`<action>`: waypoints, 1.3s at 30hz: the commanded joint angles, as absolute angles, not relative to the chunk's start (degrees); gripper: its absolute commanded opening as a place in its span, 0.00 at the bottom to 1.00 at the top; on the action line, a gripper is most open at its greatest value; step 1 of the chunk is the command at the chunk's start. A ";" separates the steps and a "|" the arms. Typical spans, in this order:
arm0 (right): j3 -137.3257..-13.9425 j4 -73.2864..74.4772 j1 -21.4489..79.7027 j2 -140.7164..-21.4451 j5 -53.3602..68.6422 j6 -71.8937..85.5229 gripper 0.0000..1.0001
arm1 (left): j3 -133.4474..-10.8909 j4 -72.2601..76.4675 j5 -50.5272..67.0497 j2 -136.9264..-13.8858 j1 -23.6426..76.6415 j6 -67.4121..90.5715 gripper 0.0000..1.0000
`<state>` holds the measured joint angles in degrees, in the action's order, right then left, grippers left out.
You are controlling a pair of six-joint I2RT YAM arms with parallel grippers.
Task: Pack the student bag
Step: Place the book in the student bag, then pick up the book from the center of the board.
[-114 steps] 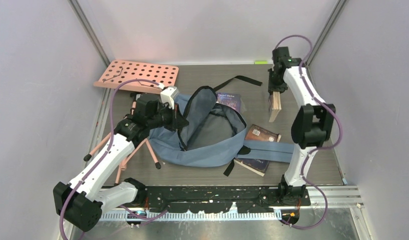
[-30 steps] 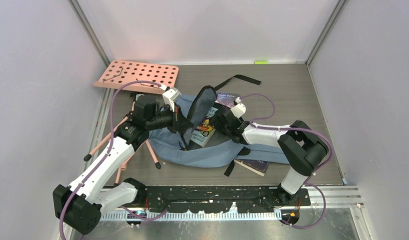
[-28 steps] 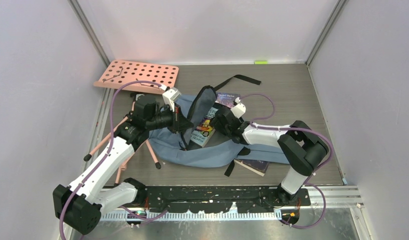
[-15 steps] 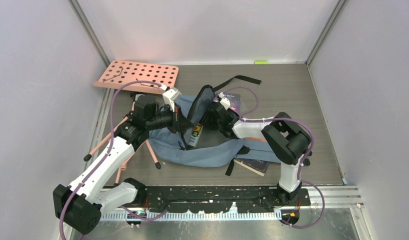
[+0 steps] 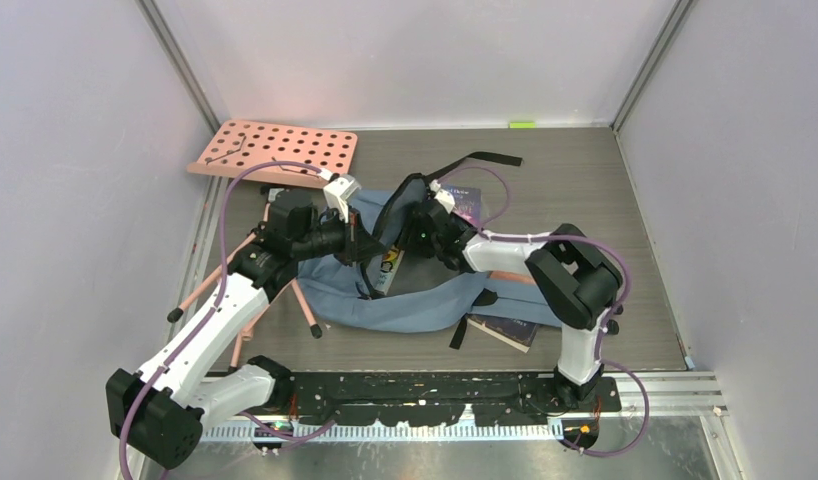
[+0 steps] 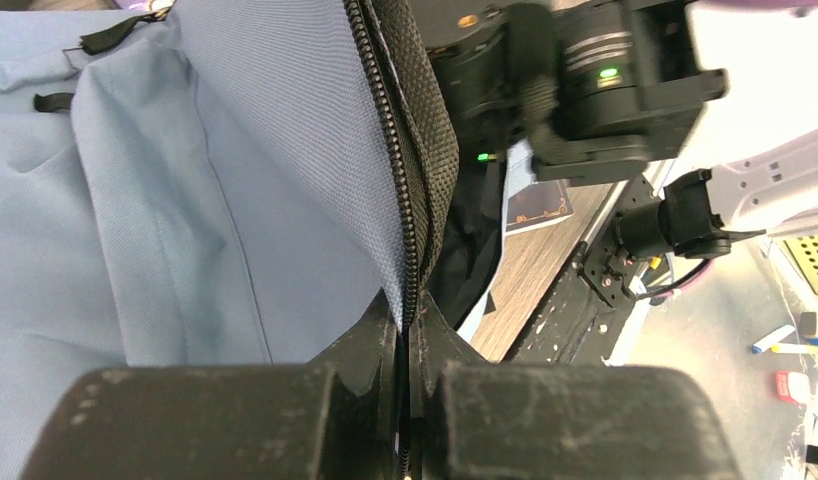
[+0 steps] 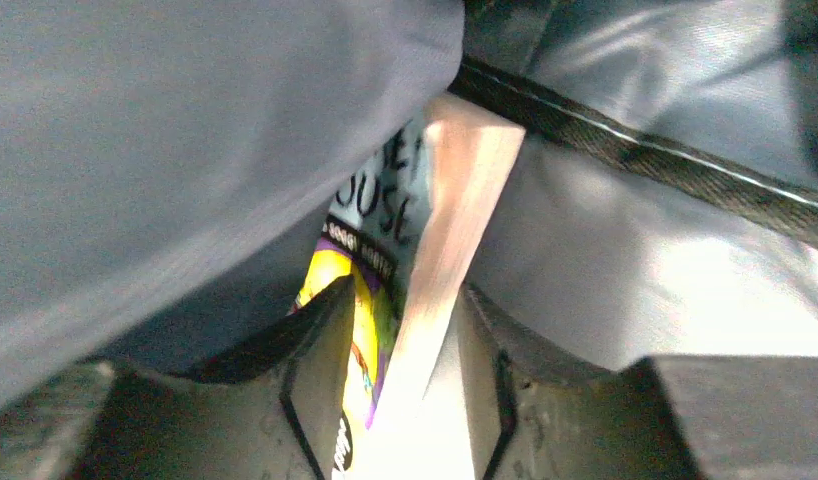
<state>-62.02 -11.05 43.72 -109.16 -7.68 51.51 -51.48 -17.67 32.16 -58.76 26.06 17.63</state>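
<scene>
The blue-grey student bag [image 5: 415, 295] lies open in the middle of the table. My left gripper [image 5: 357, 243] is shut on the bag's zipper edge [image 6: 400, 200] and holds the flap up. My right gripper [image 5: 413, 232] reaches into the bag's mouth, letting go of a paperback book [image 7: 440, 260] with a yellow and purple cover. The book [image 5: 389, 268] stands on edge inside the opening, bag fabric [image 7: 185, 130] close on both sides of it.
A dark book [image 5: 465, 203] lies behind the bag. Two more books [image 5: 507, 327] lie partly under the bag's strap at the right. A pink pegboard stand [image 5: 275, 148] with thin legs [image 5: 305, 308] sits at the back left.
My right gripper has carried the book from the back right of the table into the bag's mouth and pushed it further left inside. The left gripper has kept holding the flap.
</scene>
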 commanded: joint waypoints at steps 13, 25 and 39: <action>-57.99 33.81 30.41 -71.55 -13.02 35.18 0.80 | -54.99 -20.61 23.44 -53.80 25.75 11.64 0.00; -43.03 40.40 7.14 -58.28 -12.35 37.49 0.91 | -53.48 -21.35 20.21 -47.58 25.75 9.36 0.00; -36.32 32.83 -4.23 -69.72 -0.17 38.75 0.88 | -51.94 -22.73 20.27 -46.75 25.75 8.09 0.00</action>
<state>-37.78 37.98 -2.55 -67.79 -4.99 37.85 -51.18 -25.67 20.53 -48.40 26.06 9.67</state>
